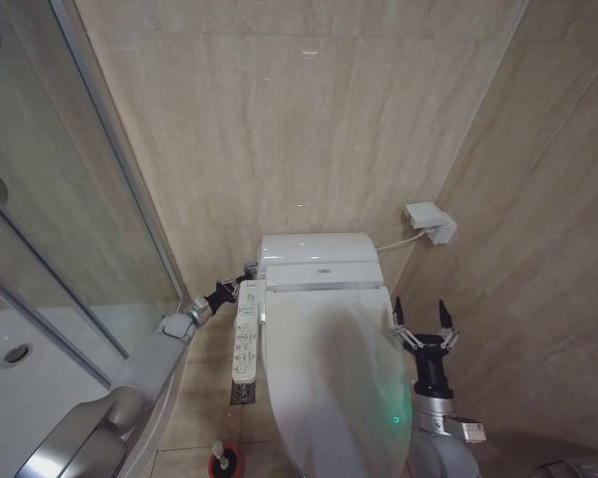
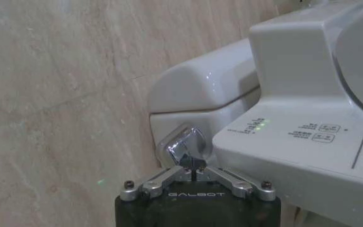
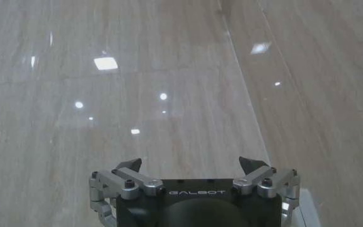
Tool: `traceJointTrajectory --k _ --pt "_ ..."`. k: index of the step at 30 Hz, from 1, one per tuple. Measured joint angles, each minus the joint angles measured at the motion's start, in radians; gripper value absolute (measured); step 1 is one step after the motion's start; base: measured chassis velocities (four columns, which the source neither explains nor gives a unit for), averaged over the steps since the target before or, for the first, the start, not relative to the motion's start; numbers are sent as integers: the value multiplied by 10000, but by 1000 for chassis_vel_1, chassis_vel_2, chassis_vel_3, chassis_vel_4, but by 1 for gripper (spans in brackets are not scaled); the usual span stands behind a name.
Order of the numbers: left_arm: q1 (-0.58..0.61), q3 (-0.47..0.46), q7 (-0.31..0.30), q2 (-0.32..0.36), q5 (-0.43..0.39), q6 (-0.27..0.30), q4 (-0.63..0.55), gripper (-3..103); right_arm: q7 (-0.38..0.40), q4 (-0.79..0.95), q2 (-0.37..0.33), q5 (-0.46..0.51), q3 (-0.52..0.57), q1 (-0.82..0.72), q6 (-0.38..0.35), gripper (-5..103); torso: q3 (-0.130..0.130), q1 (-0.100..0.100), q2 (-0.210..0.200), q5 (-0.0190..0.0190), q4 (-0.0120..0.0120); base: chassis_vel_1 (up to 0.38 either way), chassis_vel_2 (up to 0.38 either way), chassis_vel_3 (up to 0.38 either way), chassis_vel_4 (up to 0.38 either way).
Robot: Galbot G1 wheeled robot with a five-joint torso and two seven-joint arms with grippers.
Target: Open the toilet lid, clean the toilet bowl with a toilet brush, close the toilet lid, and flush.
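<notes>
The white toilet lid (image 1: 329,368) lies shut over the seat, so the toilet bowl is hidden beneath it. My left gripper (image 1: 247,271) reaches past the button panel to the side of the tank. In the left wrist view this gripper (image 2: 194,166) is shut, its tips touching the lower end of the chrome flush lever (image 2: 181,144). My right gripper (image 1: 425,319) stands open and upright beside the lid's right edge, holding nothing; it is the gripper (image 3: 191,165) facing the tiled wall in the right wrist view. The toilet brush (image 1: 222,458) stands in its red holder on the floor, left of the toilet.
A long white button panel (image 1: 246,344) runs along the toilet's left side. A glass shower door (image 1: 80,249) closes off the left. A wall socket with a cable (image 1: 431,221) sits behind on the right. A floor drain (image 1: 244,391) lies below the panel. Tiled walls stand close by.
</notes>
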Motion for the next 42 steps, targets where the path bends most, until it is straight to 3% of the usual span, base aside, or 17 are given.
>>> traceJointTrajectory --k 42 --pt "67 -68 -116 103 11 112 -12 0 9 187 67 -58 28 -141 53 100 1 2 -1 0 0 0 0 0 0"
